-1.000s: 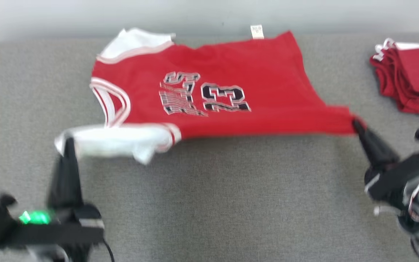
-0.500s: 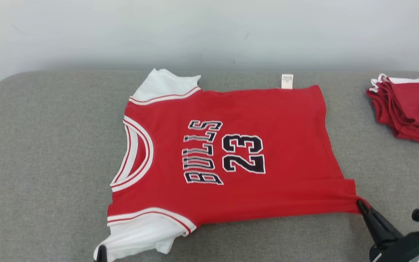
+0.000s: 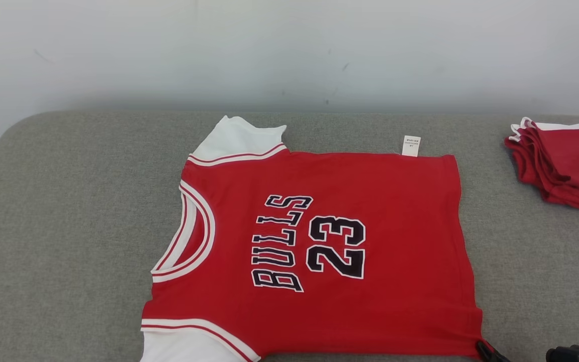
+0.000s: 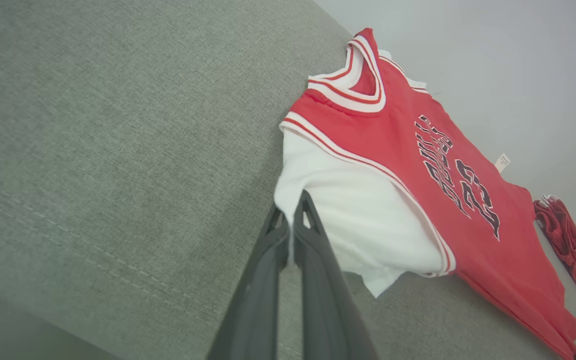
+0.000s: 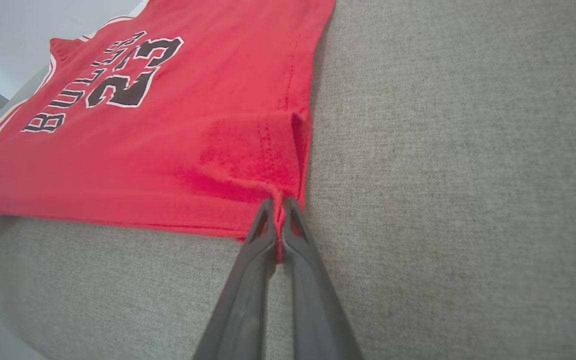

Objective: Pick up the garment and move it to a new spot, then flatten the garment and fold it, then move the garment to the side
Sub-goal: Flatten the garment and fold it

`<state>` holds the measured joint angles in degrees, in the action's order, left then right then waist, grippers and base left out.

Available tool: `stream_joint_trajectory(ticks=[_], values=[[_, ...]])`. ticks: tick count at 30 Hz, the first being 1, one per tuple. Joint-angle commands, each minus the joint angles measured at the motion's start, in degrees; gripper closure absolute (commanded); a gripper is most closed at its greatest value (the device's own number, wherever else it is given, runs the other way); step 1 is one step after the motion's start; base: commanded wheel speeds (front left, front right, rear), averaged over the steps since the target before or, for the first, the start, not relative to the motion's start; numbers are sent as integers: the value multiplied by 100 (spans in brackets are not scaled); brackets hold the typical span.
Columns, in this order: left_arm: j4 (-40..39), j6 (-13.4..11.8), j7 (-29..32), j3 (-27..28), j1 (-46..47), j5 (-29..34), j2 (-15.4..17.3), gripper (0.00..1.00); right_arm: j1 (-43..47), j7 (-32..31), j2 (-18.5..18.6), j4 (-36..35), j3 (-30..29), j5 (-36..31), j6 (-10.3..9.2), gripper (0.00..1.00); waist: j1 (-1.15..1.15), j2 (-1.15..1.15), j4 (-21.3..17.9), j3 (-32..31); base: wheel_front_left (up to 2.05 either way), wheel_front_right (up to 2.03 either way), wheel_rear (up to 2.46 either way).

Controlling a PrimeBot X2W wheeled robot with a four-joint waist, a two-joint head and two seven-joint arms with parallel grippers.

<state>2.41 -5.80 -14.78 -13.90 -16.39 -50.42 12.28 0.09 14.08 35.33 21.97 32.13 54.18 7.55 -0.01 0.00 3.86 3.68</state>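
The left hand [image 4: 293,212] clamps the jersey's [image 3: 319,241] white sleeve [image 4: 358,220], the right hand [image 5: 278,207] its hem corner [image 5: 280,165]; an uneven pull could wrinkle it.

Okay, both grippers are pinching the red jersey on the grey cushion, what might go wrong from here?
1. The right gripper pinches the hem corner, where cloth is bunched; folding now may trap that crease in the jersey.
2. The left gripper holds only the edge of the white sleeve; a pull may slip it free.
3. The jersey's near side lies close to the front edge of the cushion; released, it might slide off.
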Motion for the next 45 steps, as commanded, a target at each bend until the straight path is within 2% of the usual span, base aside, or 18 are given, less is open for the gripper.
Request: stream_joint_trajectory(ticks=[1,11,20,26,31,37,43,44,45], values=[[38,-1,-17,52,0,25,39,100,43,17,-2,13,-10,37,-12,100,1,0,6,-6,0,0,0],[-224,38,18,157,500,299,243,100,-126,95,30,-414,-190,91,-12,100,1,0,-145,37,0,0,0],[-193,186,666,-4,1798,612,757,100,-687,-92,30,-698,-113,331,-12,100,1,0,-360,352,0,0,0],[524,473,1084,-203,2907,723,913,100,-1302,-329,-98,-608,-59,392,-12,100,1,0,-484,627,0,0,0],[1379,729,1171,-359,3644,759,848,100,-1791,-499,-237,-292,20,265,-12,100,1,0,-567,756,0,0,0],[2277,915,1061,-432,4169,844,823,100,-2191,-571,-413,88,74,171,-12,100,1,0,-609,857,0,0,0],[3175,1132,788,-624,4615,898,636,100,-2434,-440,-582,543,170,75,-12,100,1,0,-550,850,0,0,0],[3269,1153,698,-635,4656,919,614,100,-2448,-405,-585,609,173,59,-12,65,1,0,-538,824,0,0,0],[3376,1177,628,-637,4680,895,569,65,-2446,-371,-608,648,187,72,-12,12,1,0,-526,794,0,0,0]])
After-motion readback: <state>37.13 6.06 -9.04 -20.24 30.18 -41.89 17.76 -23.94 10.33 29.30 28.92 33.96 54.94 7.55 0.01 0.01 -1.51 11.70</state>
